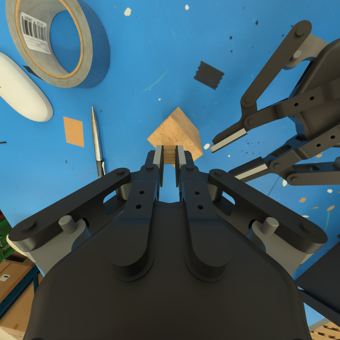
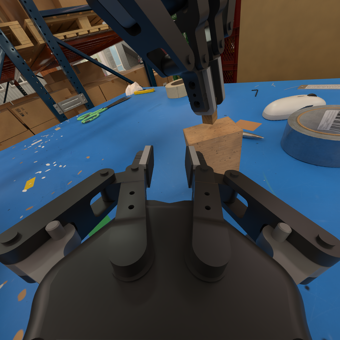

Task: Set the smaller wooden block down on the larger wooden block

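Observation:
The larger wooden block (image 1: 175,128) stands on the blue table, also in the right wrist view (image 2: 215,145). My left gripper (image 1: 169,153) is shut on the smaller wooden block (image 1: 169,154) and holds it straight above the larger block. In the right wrist view the left gripper (image 2: 208,110) comes down from above, and the small block (image 2: 209,118) sticks out below its fingers, at or just above the large block's top; I cannot tell if they touch. My right gripper (image 2: 169,161) is open and empty, low over the table beside the large block; it also shows in the left wrist view (image 1: 239,152).
A blue tape roll (image 1: 58,42) (image 2: 312,134), a white computer mouse (image 1: 22,90) (image 2: 292,106) and a silver pen (image 1: 97,141) (image 2: 252,135) lie near the blocks. Green scissors (image 2: 92,115), a beige tape roll (image 2: 175,88) and a yellow tool (image 2: 144,90) lie farther back. Shelving with boxes stands behind the table.

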Tool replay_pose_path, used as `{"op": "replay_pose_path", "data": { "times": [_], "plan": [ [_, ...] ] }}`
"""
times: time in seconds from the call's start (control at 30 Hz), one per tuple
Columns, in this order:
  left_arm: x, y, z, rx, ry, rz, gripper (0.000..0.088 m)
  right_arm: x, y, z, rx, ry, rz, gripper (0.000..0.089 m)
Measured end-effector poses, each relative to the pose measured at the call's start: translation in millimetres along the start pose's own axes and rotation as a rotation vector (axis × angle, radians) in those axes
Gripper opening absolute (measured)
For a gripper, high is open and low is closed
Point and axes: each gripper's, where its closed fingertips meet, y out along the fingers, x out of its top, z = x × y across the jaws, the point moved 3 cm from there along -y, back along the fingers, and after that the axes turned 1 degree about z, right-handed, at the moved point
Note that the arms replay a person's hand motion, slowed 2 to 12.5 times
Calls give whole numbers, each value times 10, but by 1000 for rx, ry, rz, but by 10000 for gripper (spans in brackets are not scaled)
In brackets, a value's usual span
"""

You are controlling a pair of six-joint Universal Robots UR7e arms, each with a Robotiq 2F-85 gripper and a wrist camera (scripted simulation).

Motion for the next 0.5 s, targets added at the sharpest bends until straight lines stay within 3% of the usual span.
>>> {"op": "replay_pose_path", "data": {
  "times": [0.5],
  "plan": [
    [4, 20, 26, -44, -143, -2, 112, 16, -30, -12, -7, 0, -8, 311]
  ]
}}
